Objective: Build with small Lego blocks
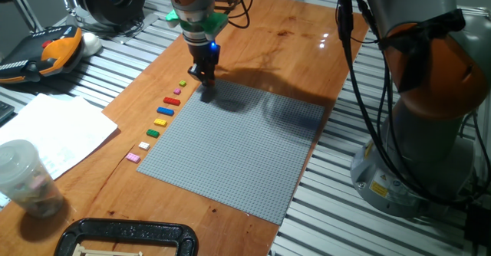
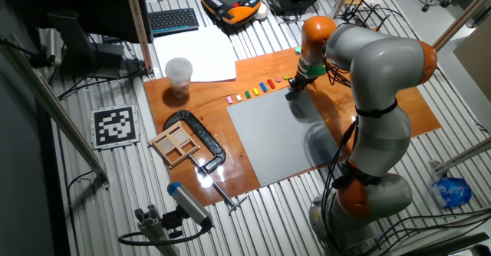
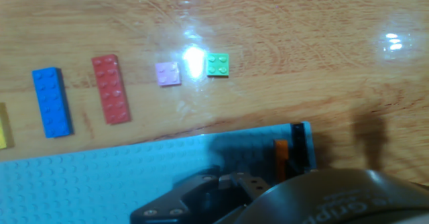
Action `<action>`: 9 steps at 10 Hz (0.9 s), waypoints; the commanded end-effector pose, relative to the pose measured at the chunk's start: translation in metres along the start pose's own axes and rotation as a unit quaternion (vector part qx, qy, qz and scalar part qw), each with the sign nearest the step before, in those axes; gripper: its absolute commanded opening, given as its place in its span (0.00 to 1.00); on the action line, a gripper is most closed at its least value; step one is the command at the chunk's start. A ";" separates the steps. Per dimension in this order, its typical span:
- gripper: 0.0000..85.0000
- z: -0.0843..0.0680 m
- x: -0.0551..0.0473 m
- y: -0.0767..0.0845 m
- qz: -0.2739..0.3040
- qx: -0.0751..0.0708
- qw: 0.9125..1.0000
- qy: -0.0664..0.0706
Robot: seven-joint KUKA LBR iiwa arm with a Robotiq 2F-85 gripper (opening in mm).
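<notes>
1. The gripper [image 3: 268, 184], dark and rounded, is filling the hand view's bottom; its jaws are part open.
2. The small Lego blocks [image 3: 110, 88], studded plastic, are lying upper left on glossy wooden board [image 1: 291, 34].
3. The grey studded baseplate [image 1: 245, 145] is lying lower left.

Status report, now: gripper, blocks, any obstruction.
Gripper down at baseplate corner, jaws part open. Orange block at the fingers. Remaining blocks lined up on wood beside baseplate. Nothing blocking.
</notes>
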State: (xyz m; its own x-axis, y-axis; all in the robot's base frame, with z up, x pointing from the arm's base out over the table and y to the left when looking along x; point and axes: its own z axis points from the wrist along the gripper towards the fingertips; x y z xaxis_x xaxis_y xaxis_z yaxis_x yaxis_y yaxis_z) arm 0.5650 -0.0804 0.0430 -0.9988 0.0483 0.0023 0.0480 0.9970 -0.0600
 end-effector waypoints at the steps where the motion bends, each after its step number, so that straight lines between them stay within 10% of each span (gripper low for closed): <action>1: 0.40 0.001 -0.001 0.000 0.000 -0.001 1.000 0.000; 3: 0.40 0.006 -0.006 -0.003 -0.004 -0.003 1.000 -0.002; 4: 0.20 0.006 -0.007 -0.004 -0.004 -0.004 1.000 -0.001; 9: 0.20 0.015 -0.009 -0.006 -0.009 -0.011 1.000 -0.002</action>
State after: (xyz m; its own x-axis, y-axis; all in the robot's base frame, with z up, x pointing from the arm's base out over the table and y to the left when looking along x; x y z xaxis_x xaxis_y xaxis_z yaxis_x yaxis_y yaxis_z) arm 0.5756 -0.0877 0.0309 -0.9996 0.0288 -0.0066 0.0290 0.9988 -0.0395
